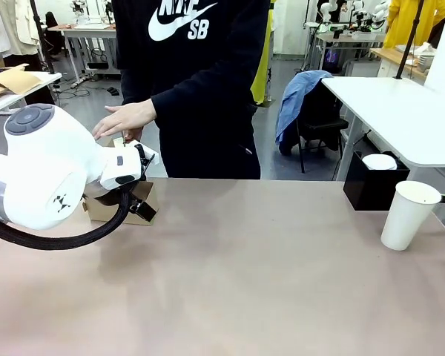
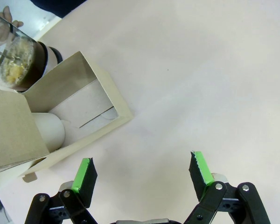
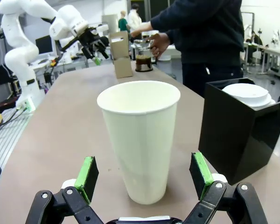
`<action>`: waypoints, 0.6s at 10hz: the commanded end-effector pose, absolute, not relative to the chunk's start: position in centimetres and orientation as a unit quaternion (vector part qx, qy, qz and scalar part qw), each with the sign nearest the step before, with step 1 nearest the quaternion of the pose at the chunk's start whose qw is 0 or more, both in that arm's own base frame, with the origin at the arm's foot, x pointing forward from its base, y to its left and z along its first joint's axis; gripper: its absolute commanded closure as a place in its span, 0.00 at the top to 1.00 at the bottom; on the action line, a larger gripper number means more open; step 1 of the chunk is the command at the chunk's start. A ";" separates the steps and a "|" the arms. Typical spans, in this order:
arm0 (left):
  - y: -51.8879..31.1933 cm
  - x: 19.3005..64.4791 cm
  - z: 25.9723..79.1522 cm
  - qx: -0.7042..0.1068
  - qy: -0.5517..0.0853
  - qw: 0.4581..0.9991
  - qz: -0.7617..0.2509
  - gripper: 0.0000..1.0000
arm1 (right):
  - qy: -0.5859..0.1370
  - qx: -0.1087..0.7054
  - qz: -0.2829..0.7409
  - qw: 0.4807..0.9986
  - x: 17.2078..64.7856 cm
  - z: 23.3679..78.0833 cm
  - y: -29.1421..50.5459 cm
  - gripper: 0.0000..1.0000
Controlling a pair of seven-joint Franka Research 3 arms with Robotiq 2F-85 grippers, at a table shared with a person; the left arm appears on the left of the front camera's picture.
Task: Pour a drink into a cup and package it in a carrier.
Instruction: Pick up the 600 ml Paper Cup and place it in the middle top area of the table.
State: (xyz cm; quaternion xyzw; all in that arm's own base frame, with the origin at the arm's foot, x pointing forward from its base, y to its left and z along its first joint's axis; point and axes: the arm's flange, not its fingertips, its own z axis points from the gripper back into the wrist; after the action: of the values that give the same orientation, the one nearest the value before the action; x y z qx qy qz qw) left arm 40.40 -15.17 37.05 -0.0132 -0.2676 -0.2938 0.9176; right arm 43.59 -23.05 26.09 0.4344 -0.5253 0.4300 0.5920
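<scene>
I've got right gripper (image 3: 144, 170) fingers spread, lined up on the cup (image 3: 140, 140), near right of worktop (image 1: 245, 282): plain tapered paper, empty, upright for filling. Untouched. Glossy black box (image 3: 238, 126) just beside. Left gripper (image 2: 142, 170) also released, above bare worktop beside the matte cardboard carrier (image 2: 84, 107), far left. Behind it, person's hand (image 3: 159, 43) on glass carafe (image 3: 143, 49) of drink (image 3: 143, 63).

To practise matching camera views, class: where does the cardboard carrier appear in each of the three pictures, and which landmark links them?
Front view: carrier at the left of the table, partly behind the left arm.
Left wrist view: carrier at upper left, its open top towards the camera.
Right wrist view: carrier small and far off, above the cup.
Shared landmark: the open left gripper beside it.
</scene>
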 end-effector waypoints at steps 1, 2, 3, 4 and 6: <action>-15.1 40.4 37.0 -0.014 -0.267 0.918 -0.293 1.00 | -0.538 0.424 0.429 0.588 43.5 25.7 -20.4 1.00; -15.1 40.4 37.0 -0.014 -0.267 0.918 -0.293 1.00 | -0.543 0.425 0.424 0.588 43.5 25.5 -19.5 1.00; -15.1 40.4 37.0 -0.014 -0.267 0.918 -0.293 1.00 | -0.547 0.424 0.417 0.589 43.3 25.3 -19.0 1.00; -15.1 40.4 37.0 -0.014 -0.267 0.918 -0.293 1.00 | -0.550 0.426 0.412 0.588 43.4 25.2 -18.8 1.00; -15.1 40.4 37.0 -0.014 -0.267 0.918 -0.293 1.00 | -0.542 0.438 0.409 0.589 43.6 24.6 -17.7 1.00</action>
State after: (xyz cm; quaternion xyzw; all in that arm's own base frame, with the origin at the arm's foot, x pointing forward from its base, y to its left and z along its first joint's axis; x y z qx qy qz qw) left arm 40.40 -15.17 37.05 -0.0132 -0.2676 -0.2938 0.9176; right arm 43.68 -18.90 24.48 0.4497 -0.5335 0.4105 0.5871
